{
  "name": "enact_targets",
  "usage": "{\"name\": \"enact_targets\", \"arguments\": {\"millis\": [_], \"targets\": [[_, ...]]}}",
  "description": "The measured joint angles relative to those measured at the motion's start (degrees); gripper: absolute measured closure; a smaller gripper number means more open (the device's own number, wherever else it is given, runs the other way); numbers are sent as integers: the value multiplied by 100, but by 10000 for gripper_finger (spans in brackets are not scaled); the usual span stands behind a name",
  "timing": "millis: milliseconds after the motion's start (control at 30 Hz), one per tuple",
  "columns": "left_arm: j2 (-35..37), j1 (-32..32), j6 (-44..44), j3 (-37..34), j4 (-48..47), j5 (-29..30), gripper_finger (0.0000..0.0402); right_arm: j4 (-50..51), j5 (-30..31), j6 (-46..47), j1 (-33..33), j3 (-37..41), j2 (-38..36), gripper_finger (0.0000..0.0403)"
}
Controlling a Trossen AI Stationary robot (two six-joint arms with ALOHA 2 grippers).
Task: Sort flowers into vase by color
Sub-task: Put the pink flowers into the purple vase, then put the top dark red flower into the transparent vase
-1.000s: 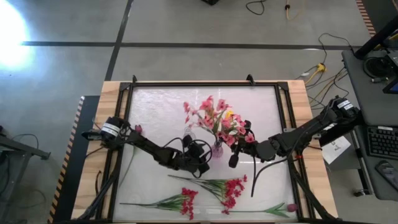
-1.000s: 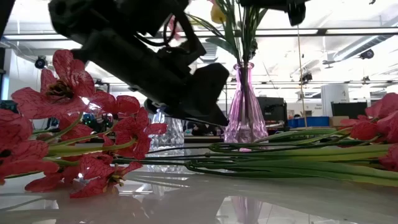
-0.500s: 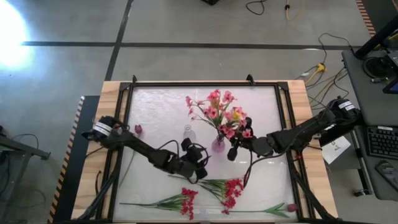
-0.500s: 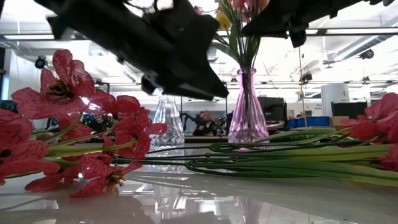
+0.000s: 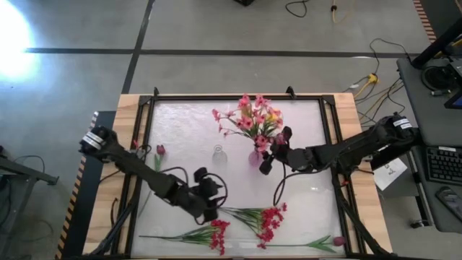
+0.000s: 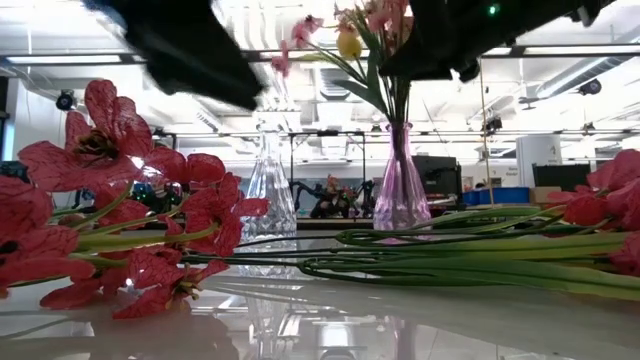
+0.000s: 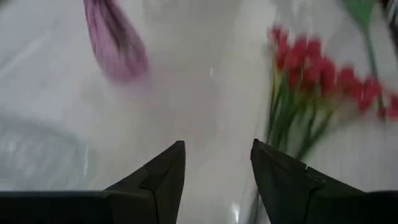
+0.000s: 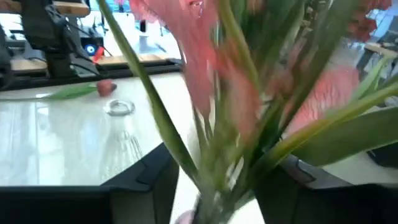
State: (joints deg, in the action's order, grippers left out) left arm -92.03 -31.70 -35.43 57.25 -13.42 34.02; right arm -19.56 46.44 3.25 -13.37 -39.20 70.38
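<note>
Fingers of the right end effector (image 5: 268, 153) stand apart around pink flowers (image 5: 254, 120); no legible writing.

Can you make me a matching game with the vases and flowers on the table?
Things:
1. pink vase
2. clear vase
3. red flowers
4. single bud

Places or states:
A. lying flat at the table's near edge
B. standing empty
C. holding a pink bunch with a yellow bloom
D. lying alone near the table's left side

Pairs: 1-C, 2-B, 3-A, 4-D
</note>
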Motion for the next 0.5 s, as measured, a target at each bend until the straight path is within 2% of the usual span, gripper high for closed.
{"name": "enact_targets", "arguments": {"millis": [100, 267, 367, 500], "targets": [[271, -184, -736, 0, -1115, -63, 233, 373, -16, 11, -101, -222, -105, 206], [691, -355, -2761, -4, -3381, -84, 233, 2223, -39, 831, -259, -748, -339, 167], [869, -405, -3926, -6, -4701, -472, 233, 2985, -27, 1274, -389, -939, -564, 144], [1017, -379, -5174, -110, -5929, -997, 233, 3294, -17, 1510, -560, -975, -938, 116]]}}
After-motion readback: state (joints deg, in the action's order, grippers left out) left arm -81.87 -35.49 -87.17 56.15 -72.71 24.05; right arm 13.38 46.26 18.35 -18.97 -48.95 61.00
